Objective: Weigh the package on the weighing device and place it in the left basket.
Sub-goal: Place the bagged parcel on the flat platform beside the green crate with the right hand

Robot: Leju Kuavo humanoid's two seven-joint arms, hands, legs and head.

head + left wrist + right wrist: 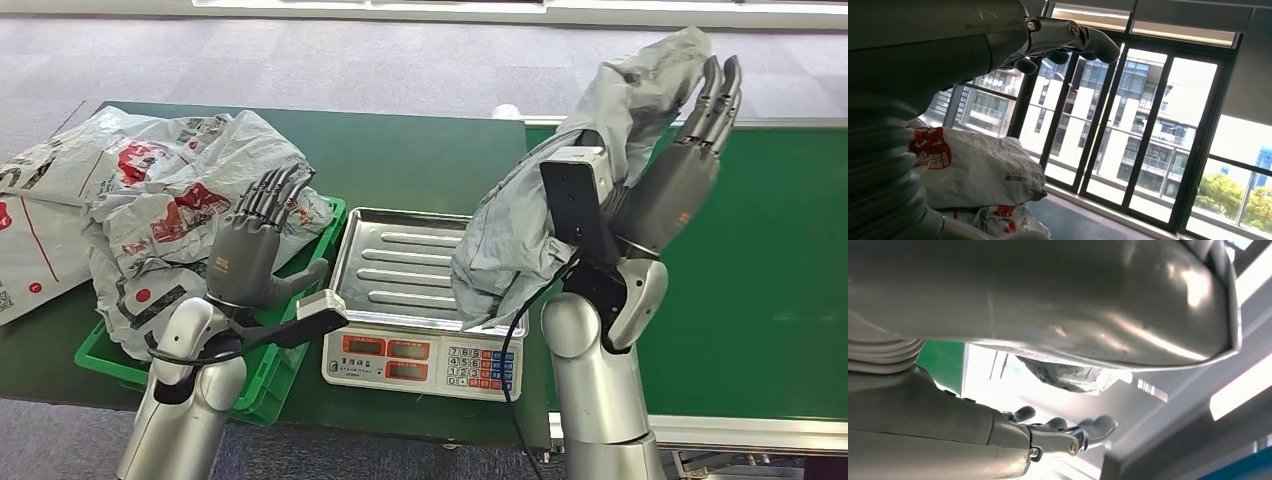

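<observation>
I see the grey package (560,190) raised above the scale (425,300), lying against my right hand's (680,170) palm, fingers (718,95) straight behind it. I can't tell if it's gripped. Left hand (250,250) empty, fingers apart, over the basket (262,372).

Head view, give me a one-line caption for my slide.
Right hand holds a grey package over the scale; left hand waits open above the green basket.

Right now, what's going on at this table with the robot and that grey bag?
The robot's right hand holds a grey package raised above the table, its lower end hanging just over the scale, whose steel tray is bare. The left hand is open and upright over the green basket to the scale's left, which already holds white and red parcels. Whether weighing has happened can't be told.
</observation>
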